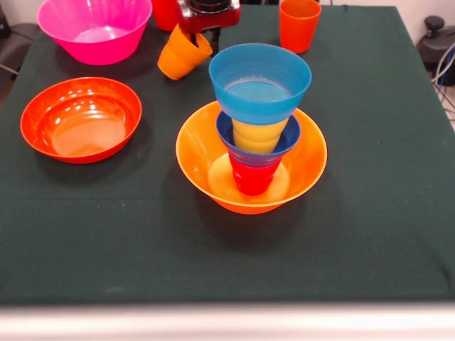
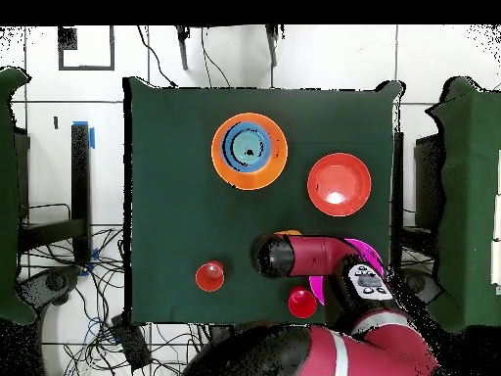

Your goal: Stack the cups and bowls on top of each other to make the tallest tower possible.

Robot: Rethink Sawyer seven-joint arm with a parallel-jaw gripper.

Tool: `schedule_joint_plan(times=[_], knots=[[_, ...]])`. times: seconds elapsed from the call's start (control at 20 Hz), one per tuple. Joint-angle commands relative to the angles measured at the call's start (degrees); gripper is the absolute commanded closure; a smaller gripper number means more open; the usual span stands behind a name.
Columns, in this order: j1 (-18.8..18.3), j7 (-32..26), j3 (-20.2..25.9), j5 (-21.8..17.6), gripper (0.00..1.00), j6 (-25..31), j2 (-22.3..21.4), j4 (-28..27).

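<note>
Your end effector [image 1: 202, 32] grips the tilted orange cup [image 1: 183, 55], shut on its rim, behind the tower [image 1: 254, 128].

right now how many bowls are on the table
5: yellow-orange base bowl, dark blue bowl and light blue bowl in the tower, orange-red bowl beside it, pink bowl at the far corner.

Dark green table [image 1: 370, 213], yellow-orange bowl [image 1: 306, 167] carrying tower, orange-red bowl [image 1: 80, 119], pink bowl [image 1: 94, 28], orange cup [image 1: 298, 25]
</note>
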Motion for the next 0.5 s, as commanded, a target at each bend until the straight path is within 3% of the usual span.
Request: schedule_joint_plan(times=[0.05,0.5], knots=[[1.2,8.1,-1.7,-2.4,1.00,-5.4,10.3,-8.2],[0.5,6.4,-0.4,-1.5,1.00,-3.7,8.2,-7.4]])
